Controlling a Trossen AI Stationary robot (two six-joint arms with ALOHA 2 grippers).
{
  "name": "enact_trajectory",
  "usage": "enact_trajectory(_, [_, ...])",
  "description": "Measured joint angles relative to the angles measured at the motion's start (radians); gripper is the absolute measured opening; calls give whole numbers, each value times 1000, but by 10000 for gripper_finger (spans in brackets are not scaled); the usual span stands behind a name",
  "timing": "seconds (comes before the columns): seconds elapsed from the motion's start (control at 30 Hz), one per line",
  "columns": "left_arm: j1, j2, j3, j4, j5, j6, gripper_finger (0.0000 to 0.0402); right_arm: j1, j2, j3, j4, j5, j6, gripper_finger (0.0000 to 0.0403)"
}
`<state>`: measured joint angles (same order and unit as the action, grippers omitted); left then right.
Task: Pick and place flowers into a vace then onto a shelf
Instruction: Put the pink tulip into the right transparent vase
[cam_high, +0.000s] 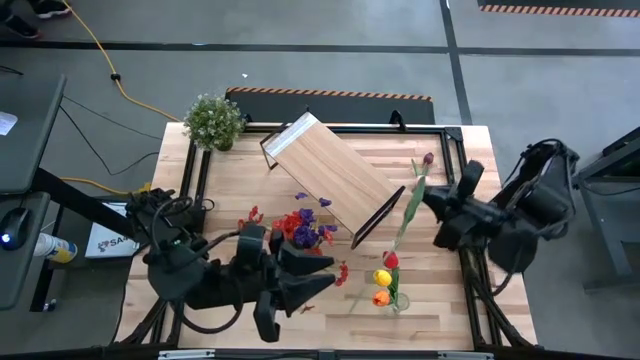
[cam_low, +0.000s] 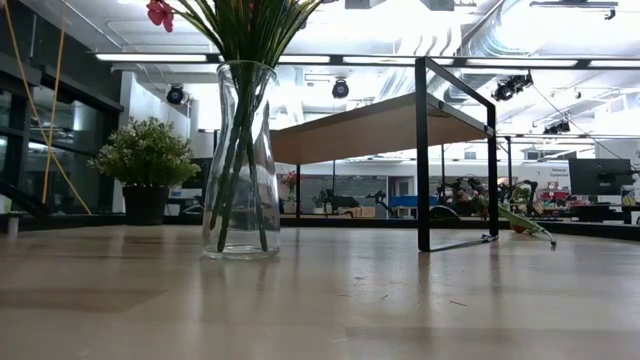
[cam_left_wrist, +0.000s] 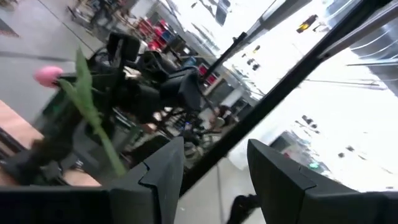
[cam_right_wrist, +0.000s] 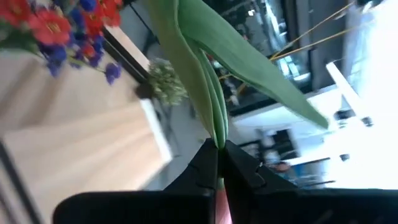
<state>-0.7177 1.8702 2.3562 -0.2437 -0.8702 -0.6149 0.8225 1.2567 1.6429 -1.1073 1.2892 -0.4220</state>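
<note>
My right gripper (cam_high: 424, 197) is at the table's right, shut on a tulip (cam_high: 410, 205) with a pink blossom (cam_high: 427, 158) and long green leaves (cam_right_wrist: 205, 56). A clear glass vase (cam_low: 240, 160) stands on the table with green stems in it, and red and purple flowers (cam_high: 300, 228) spread above it. My left gripper (cam_high: 322, 276) hovers open just near of those flowers, and nothing is between its fingers (cam_left_wrist: 158, 177). The shelf (cam_high: 330, 178) stands slantwise on its black legs beyond the vase. Yellow, orange and red tulips (cam_high: 385, 280) are at the near right. My right gripper pinches the tulip's green stem (cam_right_wrist: 217, 138) between its two fingers, close to the blossom, where the leaves spring out. The fingers come roughly level from the table's right and lie across the stem. The tulip is lifted clear, its blossom toward the far edge.
A bushy green potted plant (cam_high: 213, 120) stands at the far left corner. A green stem (cam_low: 525, 222) lies on the table beyond the shelf's leg in the low view. Bare planks (cam_high: 440, 290) show at the near right.
</note>
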Motion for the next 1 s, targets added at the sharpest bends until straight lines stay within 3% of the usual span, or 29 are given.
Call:
enact_trajectory(0.4, [52, 0, -2, -185, 108, -265, 211, 0, 158, 0, 26, 271, -347, 6])
enact_trajectory(0.8, [130, 1, -2, -255, 229, -386, 211, 4, 176, 0, 42, 282, -372, 5])
enact_trajectory(1.0, [160, 1, -2, -290, 291, -456, 211, 5, 176, 0, 139, 282, -431, 5])
